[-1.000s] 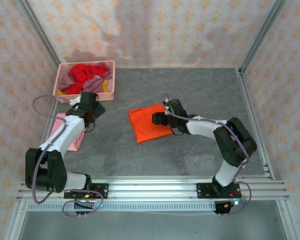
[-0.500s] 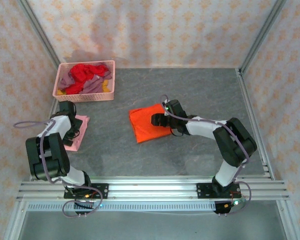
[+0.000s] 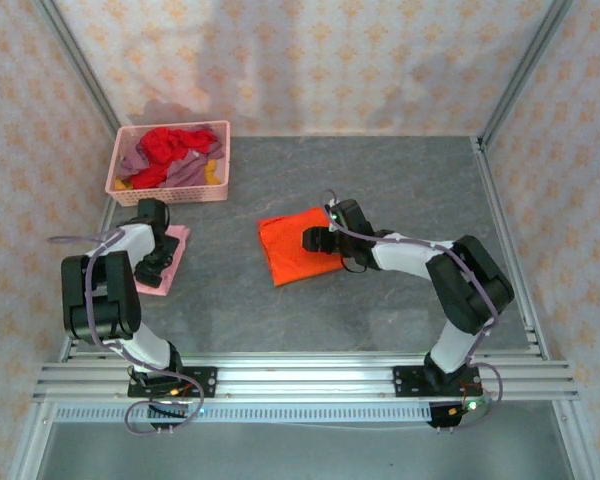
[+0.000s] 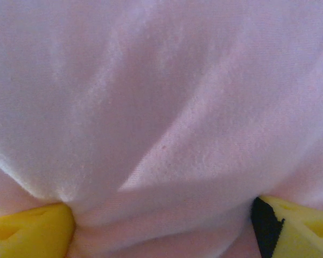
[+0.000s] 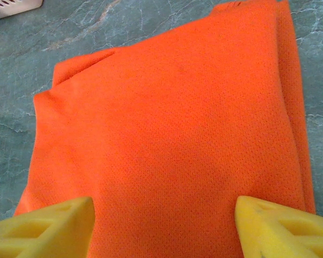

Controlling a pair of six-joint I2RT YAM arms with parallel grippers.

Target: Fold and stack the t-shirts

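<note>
My left jaws stood apart, pressed down into the pink t-shirt (image 3: 158,280) at the left edge of the bench (image 3: 380,180). In the left wrist view a yellow fingertip (image 4: 27,231) sat in each lower corner, with a soft ridge of the pink cloth (image 4: 161,107) bunched between them; I could not tell whether they had any real hold on it. My right jaws were apart too. Their yellow fingertips (image 5: 48,228) sat wide in the lower corners of the right wrist view, low over the orange t-shirt (image 3: 292,250), which lay folded flat near the middle of the top view. Its doubled edge ran down the right side of the wrist view (image 5: 172,140). In the upper left stood the pink basket (image 3: 180,192), holding a red shirt (image 3: 170,145), a mauve one (image 3: 185,172) and a bit of yellow (image 3: 213,172).
</note>
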